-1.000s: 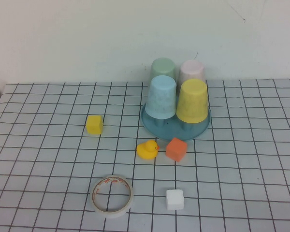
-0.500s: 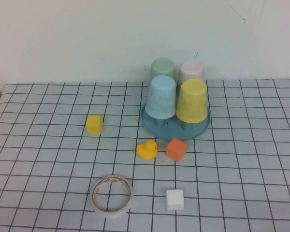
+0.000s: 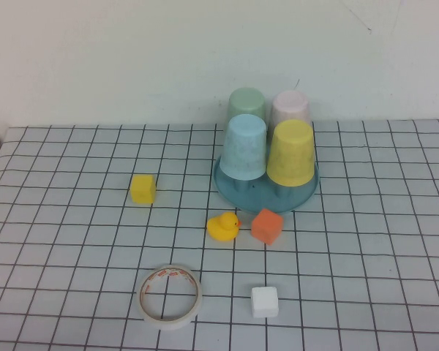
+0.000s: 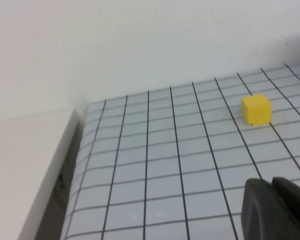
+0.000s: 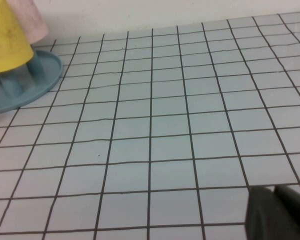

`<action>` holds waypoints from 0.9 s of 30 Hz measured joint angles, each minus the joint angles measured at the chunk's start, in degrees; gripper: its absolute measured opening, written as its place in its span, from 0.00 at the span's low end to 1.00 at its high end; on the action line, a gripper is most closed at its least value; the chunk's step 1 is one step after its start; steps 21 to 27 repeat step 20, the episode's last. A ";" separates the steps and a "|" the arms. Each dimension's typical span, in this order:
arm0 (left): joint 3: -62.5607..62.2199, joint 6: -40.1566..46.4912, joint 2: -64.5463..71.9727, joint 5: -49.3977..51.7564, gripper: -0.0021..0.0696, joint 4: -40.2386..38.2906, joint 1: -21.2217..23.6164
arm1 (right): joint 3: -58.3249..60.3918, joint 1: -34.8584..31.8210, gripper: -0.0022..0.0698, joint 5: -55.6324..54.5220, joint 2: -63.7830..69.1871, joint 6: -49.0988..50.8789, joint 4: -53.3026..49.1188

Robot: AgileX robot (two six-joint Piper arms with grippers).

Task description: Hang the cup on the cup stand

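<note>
The yellow cup (image 3: 290, 152) sits upside down on the front right of the teal cup stand (image 3: 267, 196), at the back of the table. It also shows in the right wrist view (image 5: 5, 35), over the stand's rim (image 5: 37, 77). The peg tops and the white knob are hidden under cups. Neither arm shows in the high view. My left gripper (image 4: 271, 181) is shut and empty over the table's left side. My right gripper (image 5: 274, 189) is shut and empty over the right side, well away from the stand.
A light blue cup (image 3: 244, 146), a green cup (image 3: 246, 102) and a pale pink cup (image 3: 290, 107) also sit upside down on the stand. In front lie a yellow cube (image 3: 143, 188), a duck (image 3: 223, 227), an orange cube (image 3: 267, 225), a tape roll (image 3: 170, 295) and a white cube (image 3: 264, 301).
A dark tip at the lower left corner of the high view a second ago has left the frame. Nothing else has moved.
</note>
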 joint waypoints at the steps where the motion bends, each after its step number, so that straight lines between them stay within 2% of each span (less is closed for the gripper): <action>1: 0.00 0.25 0.00 0.60 0.03 -0.53 0.00 | 0.00 0.00 0.05 0.00 0.00 0.00 0.00; 11: 0.00 3.64 0.00 10.05 0.03 -1.72 0.00 | 0.00 0.00 0.05 0.00 0.00 0.02 0.00; 27: -0.10 4.53 0.00 10.70 0.03 -2.94 0.00 | 0.00 0.00 0.05 0.09 0.00 0.02 0.00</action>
